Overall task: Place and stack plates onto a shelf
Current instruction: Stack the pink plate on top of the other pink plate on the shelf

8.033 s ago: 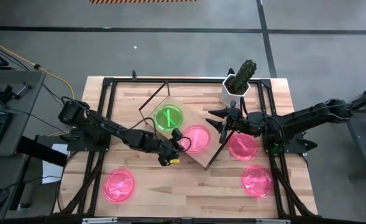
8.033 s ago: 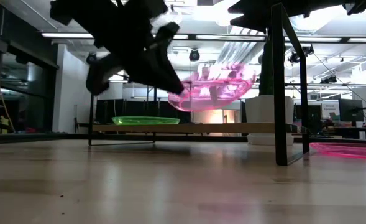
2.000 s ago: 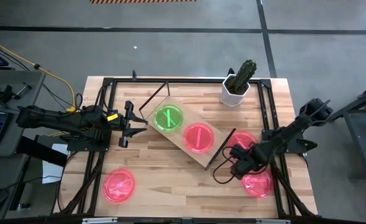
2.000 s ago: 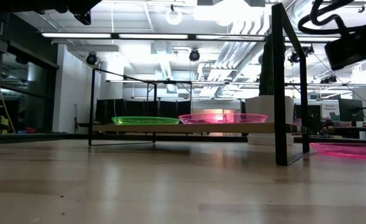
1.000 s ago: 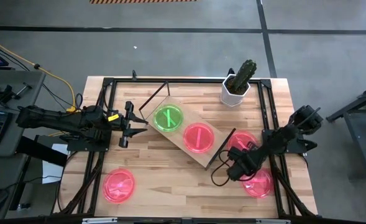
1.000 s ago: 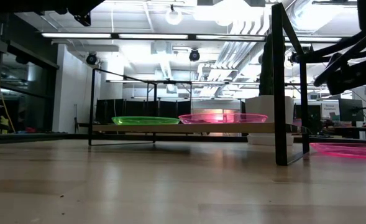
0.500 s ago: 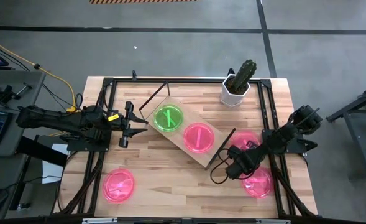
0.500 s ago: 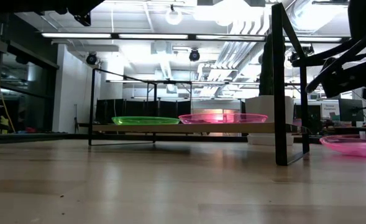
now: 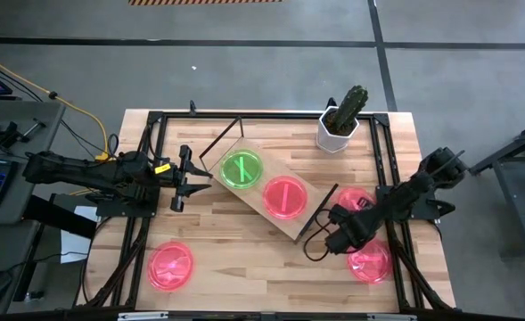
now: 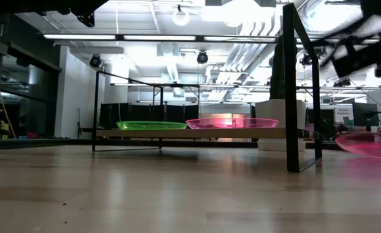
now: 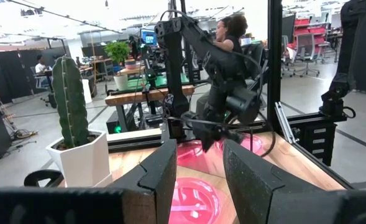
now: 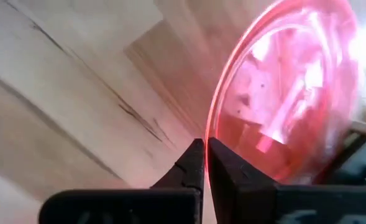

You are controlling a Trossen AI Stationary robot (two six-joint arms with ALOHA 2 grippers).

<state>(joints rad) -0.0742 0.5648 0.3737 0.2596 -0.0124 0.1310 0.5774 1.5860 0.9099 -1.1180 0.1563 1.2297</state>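
Table [image 9: 271, 259]: your largest surface, pale butcher-block wood with visible grain, ringed by a dark metal frame.
Shelf [image 9: 255, 193]: a rectangular light wooden board on thin dark wire legs, set diagonally mid-table. It carries one green plate [image 9: 242, 168] and one pink plate [image 9: 284, 195] side by side, nothing stacked yet.
Change: a second ago the plate at the right lay flat on the wood; in the low view it now hangs clear of the tabletop. You have lifted it, so a third plate is on its way, and I judge this begins the stacking part.
Right gripper [image 9: 337, 234]: just off the shelf's near-right corner, closed tight on the rim of the lifted pink plate [image 12: 282, 99]; the right wrist view shows the fingers pinching the thin edge with no gap.
Left gripper [image 9: 189, 168]: parked beside the shelf's left end, unchanged over the last two seconds; fingers set narrowly apart, holding nothing.
Plates remaining: one pink plate [image 9: 360, 201] partly under the right arm, one near the left front of the table [image 9: 170, 264].
Plate material: thin, glossy, translucent plastic, round and shallow with a raised rim and a straight bar inside; expect it to flex and slip in an edge pinch.
Cactus pot [image 9: 338, 127]: white, faceted, at the far right; keep your carry path clear of it.
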